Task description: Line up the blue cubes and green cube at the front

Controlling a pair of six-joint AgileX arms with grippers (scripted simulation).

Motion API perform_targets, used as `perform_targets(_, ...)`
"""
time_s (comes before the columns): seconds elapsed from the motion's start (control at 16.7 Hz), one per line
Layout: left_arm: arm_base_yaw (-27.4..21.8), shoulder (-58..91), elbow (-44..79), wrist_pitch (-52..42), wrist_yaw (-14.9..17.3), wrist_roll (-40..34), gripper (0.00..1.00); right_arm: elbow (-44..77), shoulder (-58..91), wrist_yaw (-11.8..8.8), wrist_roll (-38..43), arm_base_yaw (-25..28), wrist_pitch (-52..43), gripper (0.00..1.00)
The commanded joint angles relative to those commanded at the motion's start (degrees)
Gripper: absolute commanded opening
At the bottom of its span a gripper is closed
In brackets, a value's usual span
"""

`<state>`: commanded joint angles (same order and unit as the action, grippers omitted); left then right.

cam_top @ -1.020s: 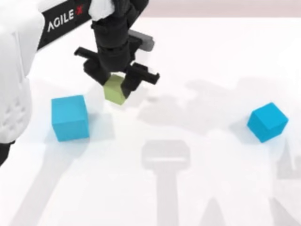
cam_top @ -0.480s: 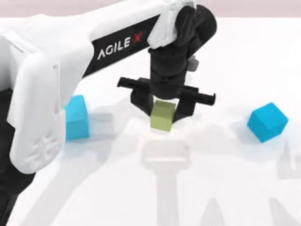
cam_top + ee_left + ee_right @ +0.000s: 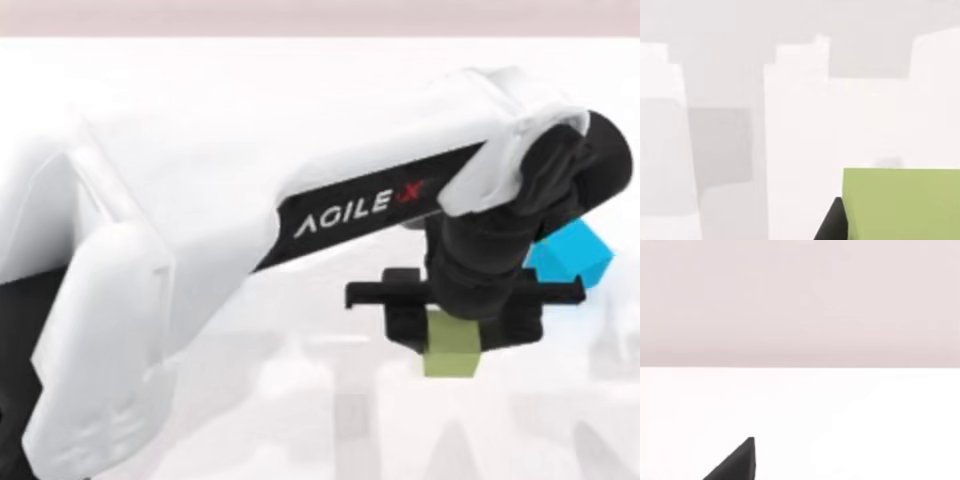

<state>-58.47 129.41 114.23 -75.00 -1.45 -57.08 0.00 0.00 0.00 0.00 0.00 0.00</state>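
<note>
My left gripper is shut on the small olive-green cube and holds it at the table's right of centre. The left wrist view shows the green cube with one dark fingertip against its side, above white tabletop. One blue cube stands just right of the wrist, partly hidden behind it. The other blue cube is hidden under the left arm. The front is bare white tabletop. My right gripper shows only as a dark corner in its own wrist view and is outside the top view.
The long white left arm stretches across the table from the left and covers most of its left and middle. Grey shadows lie on the tabletop near the front edge.
My left gripper has carried the green cube to the right and toward the front. The arm now covers the left blue cube and part of the right one.
</note>
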Motion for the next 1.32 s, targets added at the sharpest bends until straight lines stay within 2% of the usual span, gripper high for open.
perform_targets(0.12,-1.6,-0.8,-0.4,0.2,-0.1,-2.5,0.00,0.0,0.0,0.0,0.0,0.0,0.0,1.00)
perform_targets(0.48,-1.6,-0.7,-0.5,0.5,-0.1,-2.6,0.00,0.0,0.0,0.0,0.0,0.0,0.0,1.00)
perform_targets(0.9,-1.6,1.0,-11.1,13.1,-0.2,-2.6,0.00,0.0,0.0,0.0,0.0,0.0,0.0,1.00)
perform_targets(1.2,-1.7,1.4,-12.6,14.8,-0.1,-2.6,0.00,0.0,0.0,0.0,0.0,0.0,0.0,1.00)
perform_targets(1.32,-1.7,1.4,-12.6,14.8,-0.1,-2.6,0.15,0.0,0.0,0.0,0.0,0.0,0.0,1.00)
